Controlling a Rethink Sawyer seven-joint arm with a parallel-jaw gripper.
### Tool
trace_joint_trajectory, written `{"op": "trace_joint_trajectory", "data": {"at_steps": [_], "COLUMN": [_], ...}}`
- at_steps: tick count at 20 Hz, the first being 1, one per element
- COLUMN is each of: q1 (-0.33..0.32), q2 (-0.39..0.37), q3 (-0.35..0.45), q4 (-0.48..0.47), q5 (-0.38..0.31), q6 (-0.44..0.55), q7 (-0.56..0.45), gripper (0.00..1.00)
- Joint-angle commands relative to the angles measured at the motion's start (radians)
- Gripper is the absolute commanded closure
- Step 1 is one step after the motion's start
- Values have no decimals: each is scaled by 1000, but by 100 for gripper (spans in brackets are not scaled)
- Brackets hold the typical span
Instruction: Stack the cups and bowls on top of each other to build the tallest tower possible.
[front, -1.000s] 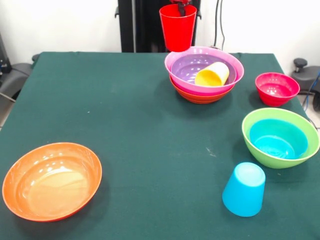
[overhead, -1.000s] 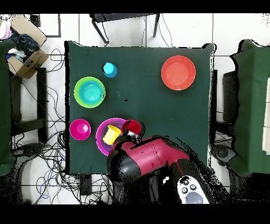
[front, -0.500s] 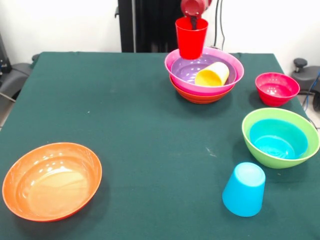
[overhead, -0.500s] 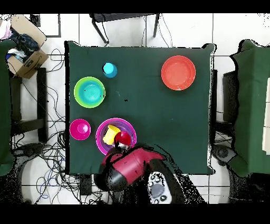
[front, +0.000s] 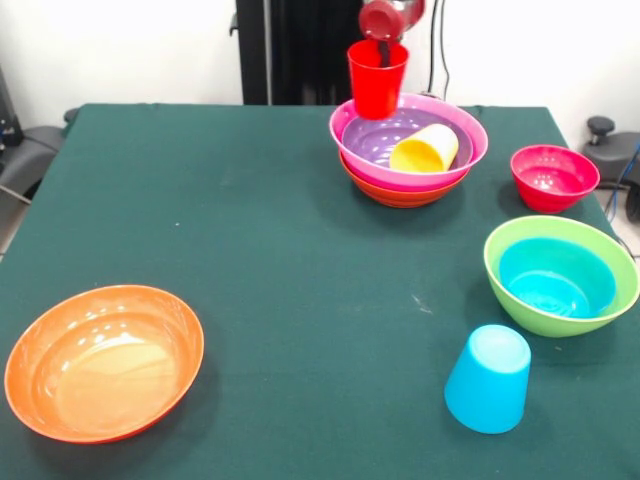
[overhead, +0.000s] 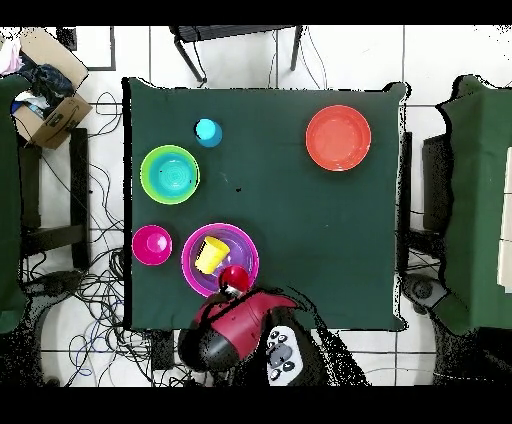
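Note:
My gripper is shut on the rim of the red cup and holds it upright over the far rim of the tower. The tower is an orange bowl, a magenta bowl and a purple bowl, nested. A yellow cup lies on its side inside the purple bowl. In the overhead view the red cup sits at the tower's edge nearest the robot. The light blue cup stands upside down near the front.
A lime green bowl holds a small blue bowl at the right. A small crimson bowl stands behind it. A second large orange bowl sits at the front left. A cardboard box stands off the table.
In the front view the red cup has moved right and come down, from beside the tower's left rim to over its far rim. The bowls and other cups have not moved.

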Motion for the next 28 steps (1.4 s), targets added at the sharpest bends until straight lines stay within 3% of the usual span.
{"op": "trace_joint_trajectory", "data": {"at_steps": [1,8,16,28], "q1": [0,84,107,119], "q2": [86,153,164,127], "q3": [-50,-118,-118,-74], "q4": [-71,-125,-134,-131], "q5": [-89,-71,-36,12], "q6": [-43,-126,-177,-133], "q7": [112,161,151,154], "gripper": [100,100,100,100]}}
